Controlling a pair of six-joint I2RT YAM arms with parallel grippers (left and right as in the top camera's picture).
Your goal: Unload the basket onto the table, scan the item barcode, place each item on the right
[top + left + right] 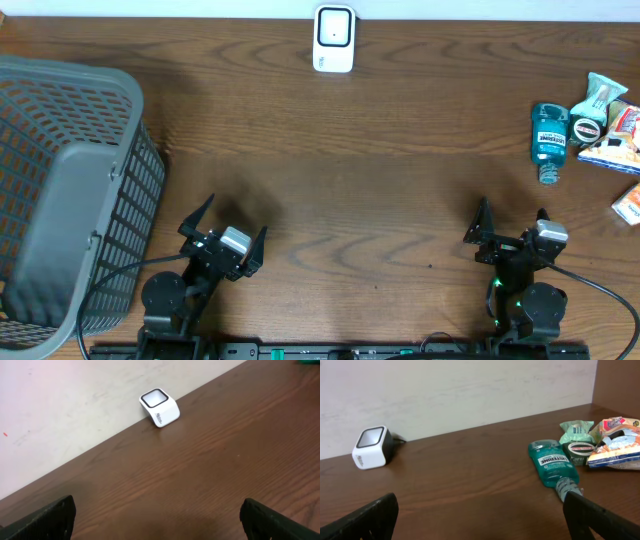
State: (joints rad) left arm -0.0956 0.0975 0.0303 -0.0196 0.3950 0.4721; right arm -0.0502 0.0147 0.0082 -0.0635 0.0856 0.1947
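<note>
A white barcode scanner with a dark window stands at the table's far edge, centre; it also shows as the scanner and the scanner. Items lie at the far right: a teal mouthwash bottle on its side, seen as the bottle, a small round dark green tub, a green pouch and a snack packet. My left gripper is open near the front left with nothing between its fingers. My right gripper is open at the front right, below the bottle, holding nothing.
A large grey plastic basket fills the left side of the table, close to my left arm. A small white-and-orange box lies at the right edge. A pale wall runs behind the scanner.
</note>
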